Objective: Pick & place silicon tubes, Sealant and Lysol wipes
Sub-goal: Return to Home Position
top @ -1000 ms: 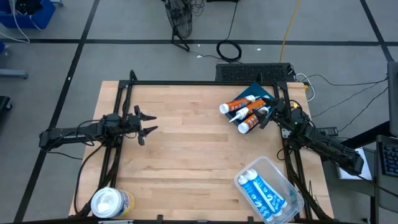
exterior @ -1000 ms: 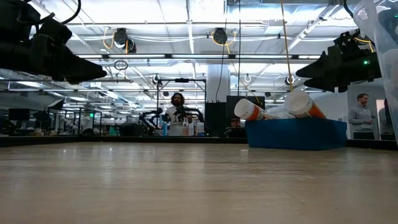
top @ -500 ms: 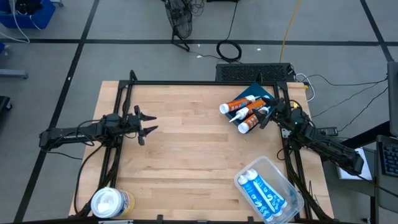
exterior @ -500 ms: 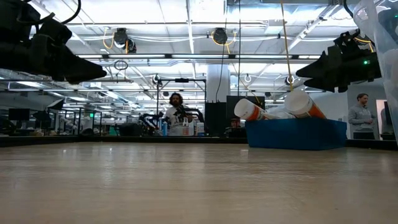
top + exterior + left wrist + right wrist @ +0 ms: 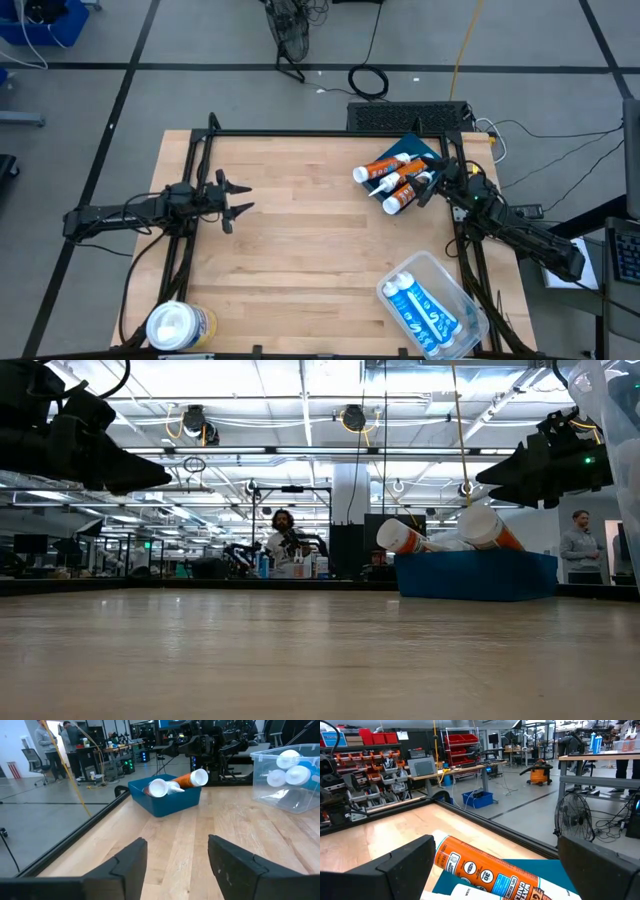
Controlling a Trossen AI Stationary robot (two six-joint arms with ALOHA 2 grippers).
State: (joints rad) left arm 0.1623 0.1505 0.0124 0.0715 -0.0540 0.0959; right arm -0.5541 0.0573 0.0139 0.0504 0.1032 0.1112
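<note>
both the left end effector (image 5: 238, 199) and right end effector (image 5: 427, 187) are spread and empty, so I'd just lift the right one clear of the far-right blue bin (image 5: 412, 144) before retracting, Lysol wipes (image 5: 178, 326) sit near-left

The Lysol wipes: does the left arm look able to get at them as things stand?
Probably yes. The Lysol wipes stand at a corner of the table on that arm's side, and no other item lies between them and the open left gripper.
</note>
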